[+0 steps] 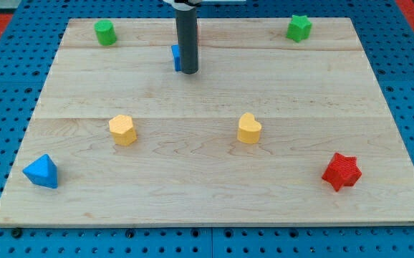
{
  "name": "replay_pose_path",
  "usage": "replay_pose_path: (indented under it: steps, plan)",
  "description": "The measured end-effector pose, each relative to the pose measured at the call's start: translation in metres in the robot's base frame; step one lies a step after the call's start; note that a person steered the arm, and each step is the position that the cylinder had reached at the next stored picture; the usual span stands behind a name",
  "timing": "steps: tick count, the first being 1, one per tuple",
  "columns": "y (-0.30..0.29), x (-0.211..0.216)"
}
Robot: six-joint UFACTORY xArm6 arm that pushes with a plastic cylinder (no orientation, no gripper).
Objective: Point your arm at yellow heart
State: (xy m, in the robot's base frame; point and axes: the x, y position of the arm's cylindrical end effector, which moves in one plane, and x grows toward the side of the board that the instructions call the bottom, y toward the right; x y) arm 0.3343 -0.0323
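The yellow heart [249,128] lies right of the board's middle. My tip [188,71] rests on the board near the view's top, up and to the left of the heart and well apart from it. A blue block [175,57] sits just left of the rod and is partly hidden by it, so I cannot make out its shape. A sliver of red shows behind the rod's right side.
A yellow hexagon [122,130] lies left of centre. A blue triangle [41,171] is at the bottom left, a red star [342,171] at the bottom right. A green block [105,32] is top left, a green star [299,28] top right.
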Motion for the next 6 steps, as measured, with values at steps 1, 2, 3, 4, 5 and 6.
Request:
replay_pose_path:
  steps: [1, 2, 3, 4, 5, 6]
  plan:
    - [0.023, 0.002]
    - [0.014, 0.002]
    - [0.003, 0.019]
    - [0.085, 0.038]
    - [0.157, 0.084]
    - [0.166, 0.155]
